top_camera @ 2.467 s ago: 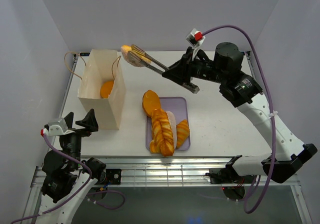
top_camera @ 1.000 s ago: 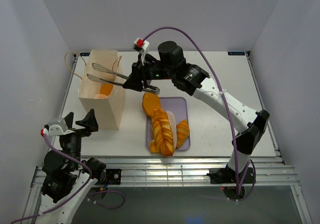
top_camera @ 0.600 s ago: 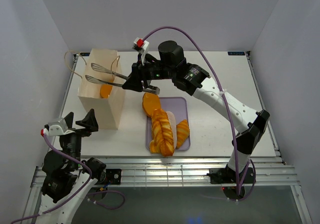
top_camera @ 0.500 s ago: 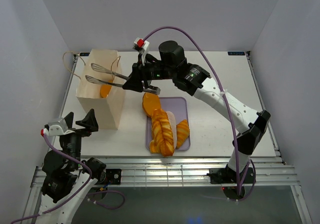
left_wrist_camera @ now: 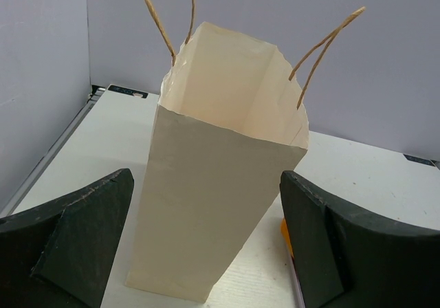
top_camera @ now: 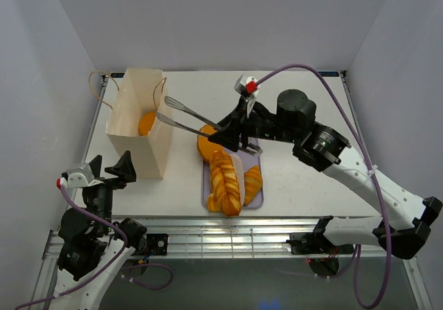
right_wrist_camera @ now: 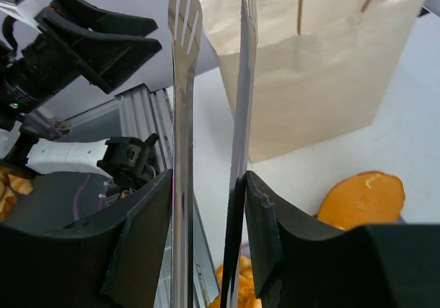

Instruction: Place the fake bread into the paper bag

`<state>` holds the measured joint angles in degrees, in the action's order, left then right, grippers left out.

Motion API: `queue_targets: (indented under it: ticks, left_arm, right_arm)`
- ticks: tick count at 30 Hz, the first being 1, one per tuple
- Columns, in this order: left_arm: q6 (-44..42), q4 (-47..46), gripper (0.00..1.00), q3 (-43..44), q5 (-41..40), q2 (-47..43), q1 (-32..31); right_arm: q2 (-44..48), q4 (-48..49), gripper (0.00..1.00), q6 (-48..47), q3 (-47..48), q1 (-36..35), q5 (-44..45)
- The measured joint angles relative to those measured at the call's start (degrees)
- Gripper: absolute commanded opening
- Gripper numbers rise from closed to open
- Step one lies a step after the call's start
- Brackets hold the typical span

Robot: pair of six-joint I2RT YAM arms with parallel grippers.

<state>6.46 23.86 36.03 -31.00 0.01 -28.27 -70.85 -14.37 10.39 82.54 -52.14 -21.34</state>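
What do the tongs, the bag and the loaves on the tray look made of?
The tongs look like polished steel: silvery, mirror-like slotted blades. The paper bag is matte cream paper with creased folds and twisted cord handles. The fake bread is probably plastic or resin, given its glossy orange-golden sheen.

Soft, even light fills all 3 views; shadows are faint. The paper bag [left_wrist_camera: 227,81] glows inside; the tongs [right_wrist_camera: 183,150] show glare, blurred nearest the camera.

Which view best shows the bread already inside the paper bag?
Top external: it looks down into the open paper bag onto an orange bread inside. Left wrist shows only the bag's walls and rim; right wrist only its outside and part of its inner wall.
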Motion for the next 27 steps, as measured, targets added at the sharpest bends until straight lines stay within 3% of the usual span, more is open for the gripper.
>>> queue_targets:
  ticks: [7,14,23,27]
  left_arm:
    - [0.0,0.0,0.98,0.0,0.0,0.0,0.0]
    - [0.0,0.0,0.98,0.0,0.2,0.0,0.0]
    - [0.0,-0.1,0.98,0.0,0.2,0.0,0.0]
    - [0.0,-0.2,0.98,0.0,0.2,0.0,0.0]
  right_arm:
    - [13.6,2.3,0.51,3.0,-20.6,1.4,12.7]
    - [20.8,3.6,0.51,7.5,-37.6,9.4,23.8]
    - [18.7,12.7,0.51,12.2,-52.4,23.9,26.7]
    - [15.3,16.9,0.51,13.0,-55.4,26.9,28.8]
